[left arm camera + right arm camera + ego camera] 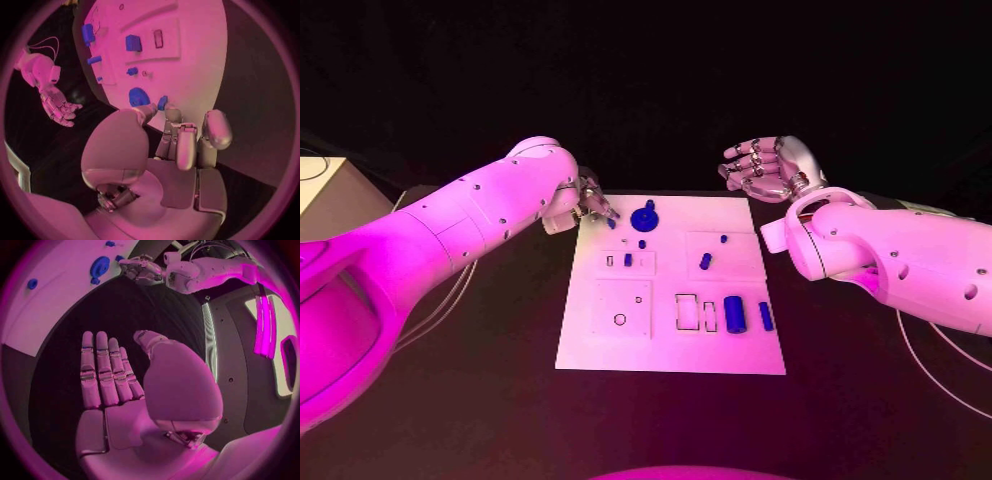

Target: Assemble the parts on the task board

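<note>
The white task board (672,350) lies mid-table. My left hand (593,200) hangs over its far left corner; in the left wrist view the thumb and a finger are closing on a small blue part (162,102). Just beside it a round blue part (645,217) sits on the board. A blue cylinder (734,309) and a thin blue bar (766,316) lie near the board's right edge, with several smaller blue parts (705,261) in the middle. My right hand (764,168) is raised beyond the far right corner, fingers straight and holding nothing (106,372).
A pale box (329,195) stands at the table's left edge. Thin cables (444,300) trail beside my left arm and more (935,360) under my right. Bare black table (473,400) surrounds the board.
</note>
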